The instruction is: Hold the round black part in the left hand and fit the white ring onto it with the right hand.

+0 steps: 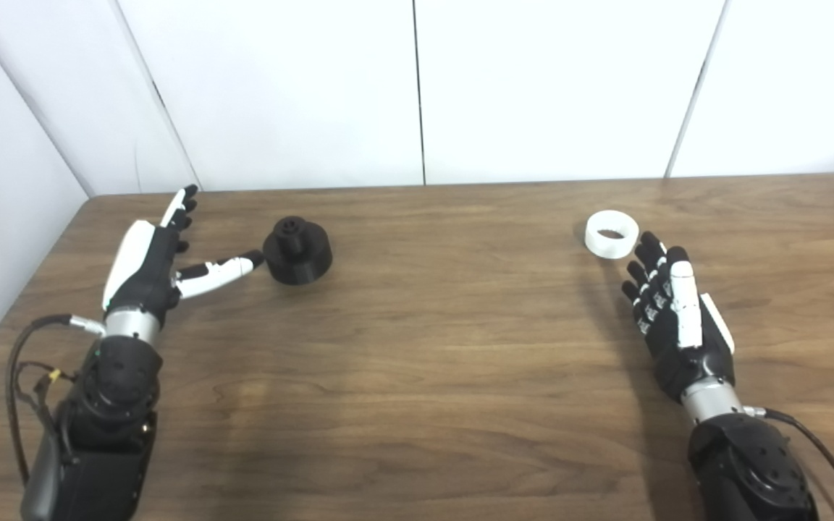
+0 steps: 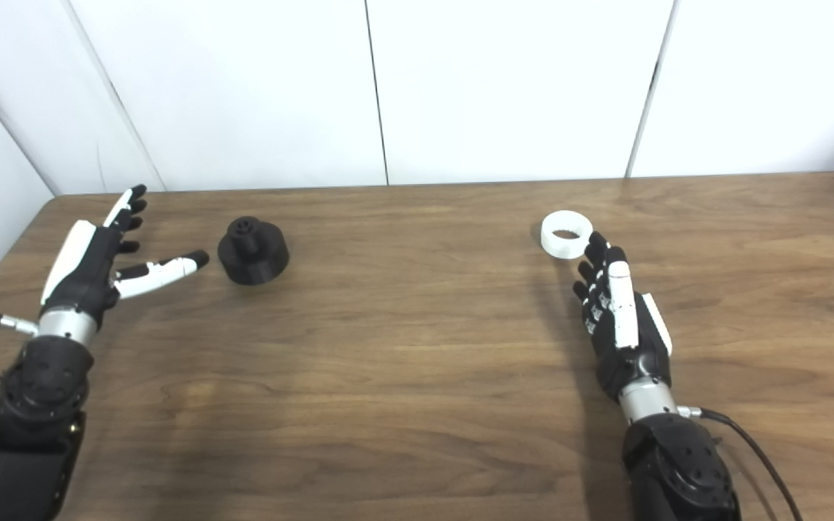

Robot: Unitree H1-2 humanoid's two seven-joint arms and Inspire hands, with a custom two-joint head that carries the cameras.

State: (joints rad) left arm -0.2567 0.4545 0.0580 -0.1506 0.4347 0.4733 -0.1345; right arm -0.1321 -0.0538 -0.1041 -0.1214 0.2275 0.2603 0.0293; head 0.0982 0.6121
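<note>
Left eye view: white ring (image 1: 612, 233) just beyond right hand (image 1: 674, 318) fingertips (fingers spread, holding nothing).

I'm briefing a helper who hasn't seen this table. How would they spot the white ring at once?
On the wooden table, look to the right half, toward the back wall. Just past the fingertips of the right hand lies the white ring, flat and hollow; the only other loose part is black and sits far left.

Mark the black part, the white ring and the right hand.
round black part (image 1: 298, 253): left eye view, on its wide lower body.
white ring (image 1: 611, 242): left eye view, on its near outer wall.
right hand (image 2: 623, 318): right eye view, on the back of the hand.
</note>
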